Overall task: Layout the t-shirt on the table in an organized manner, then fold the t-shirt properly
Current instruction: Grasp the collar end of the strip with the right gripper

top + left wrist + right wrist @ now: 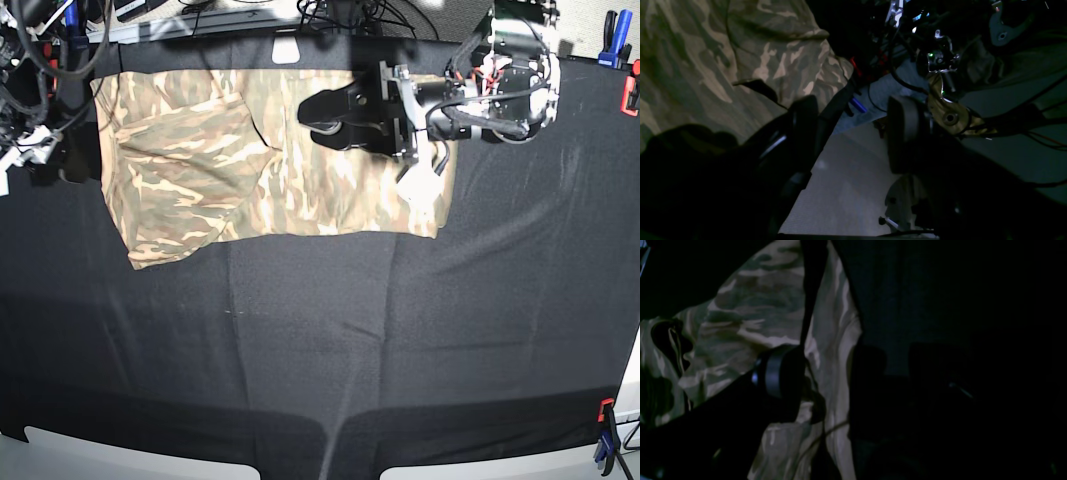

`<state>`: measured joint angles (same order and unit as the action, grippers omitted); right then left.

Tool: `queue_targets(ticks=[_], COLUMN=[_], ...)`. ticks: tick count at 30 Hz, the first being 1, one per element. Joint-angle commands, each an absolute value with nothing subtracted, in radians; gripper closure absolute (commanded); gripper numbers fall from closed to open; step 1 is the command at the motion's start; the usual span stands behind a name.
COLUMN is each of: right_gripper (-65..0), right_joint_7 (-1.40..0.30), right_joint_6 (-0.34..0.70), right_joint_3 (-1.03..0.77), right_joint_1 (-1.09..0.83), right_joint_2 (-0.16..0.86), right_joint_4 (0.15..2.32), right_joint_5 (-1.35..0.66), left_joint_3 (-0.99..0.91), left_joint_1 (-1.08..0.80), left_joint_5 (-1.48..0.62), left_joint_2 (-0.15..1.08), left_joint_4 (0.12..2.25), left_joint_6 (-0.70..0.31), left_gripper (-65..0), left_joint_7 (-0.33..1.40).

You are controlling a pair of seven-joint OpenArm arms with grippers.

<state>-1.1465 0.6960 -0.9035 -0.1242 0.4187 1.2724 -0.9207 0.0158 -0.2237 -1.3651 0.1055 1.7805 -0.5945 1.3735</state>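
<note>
The soft camouflage-print t-shirt (270,160) is lying partly folded along the far edge of the black cloth-covered table (320,340). The left gripper (318,118) is hanging part open and the right gripper (826,380) wide open, both gripping nothing. I'd pinch the hem corners evenly and drag slowly.

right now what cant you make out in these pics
- Base view: the left gripper and its arm cover part of the t-shirt.
- Base view: the right gripper is lost in clutter at the left edge.
- Right wrist view: the table is too dark to read.
</note>
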Motion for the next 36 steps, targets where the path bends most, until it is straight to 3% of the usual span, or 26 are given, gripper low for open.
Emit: queue_targets(ticks=[1, 12, 25, 30, 36], right_gripper=[-46.5, -46.5, -46.5, -46.5, -46.5], right_joint_7=[-1.125, -1.078, -1.125, -1.127, -1.134], right_joint_6=[0.698, 0.698, 0.698, 0.698, 0.698], right_joint_3=[-0.895, -0.797, -0.797, -0.799, -0.799], right_joint_1=[-0.113, -0.113, -0.111, -0.111, -0.111], right_joint_2=[0.442, 0.433, 0.301, 0.327, 0.430], right_joint_4=[1.287, 1.282, 1.250, 1.250, 1.262], right_joint_5=[-0.954, -0.954, -1.045, -1.052, -1.008], left_joint_3=[0.016, 0.016, 0.016, 0.016, 0.016], left_joint_1=[-0.215, -0.215, -0.215, -0.215, -0.216], left_joint_5=[-1.396, -1.396, -1.396, -1.396, -1.396], left_joint_2=[0.103, 0.103, 0.103, 0.103, 0.103], left_joint_4=[1.800, 1.800, 1.800, 1.800, 1.800], left_joint_6=[-0.599, -0.599, -0.599, -0.599, -0.599], left_gripper=[-31.2, -31.2, -31.2, -31.2, -31.2], left_joint_7=[1.369, 1.373, 1.373, 1.377, 1.377])
